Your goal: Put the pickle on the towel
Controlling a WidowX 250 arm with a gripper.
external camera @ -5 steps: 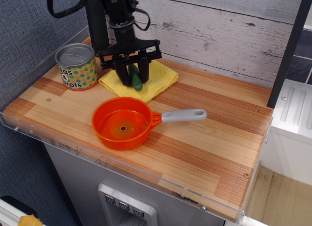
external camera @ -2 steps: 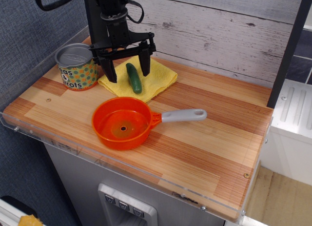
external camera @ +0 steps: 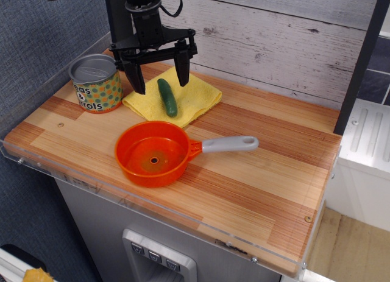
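While the black two-fingered gripper (external camera: pixel 159 77) hangs with fingers spread wide, nothing held, the small dark green cucumber-shaped pickle (external camera: pixel 167 97) lies below and between its fingertips, apart from both, on the folded bright yellow cloth towel (external camera: pixel 195 99). Adjacent: orange plastic pan (external camera: pixel 153 153); dotted tin can (external camera: pixel 94 83).

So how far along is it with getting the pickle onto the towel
Looks done: the pickle lies on the yellow towel, not touching the orange pan or the can. In hand: nothing; the claw hangs open above the pickle, clear of it. Left: probably only pulling the arm away.
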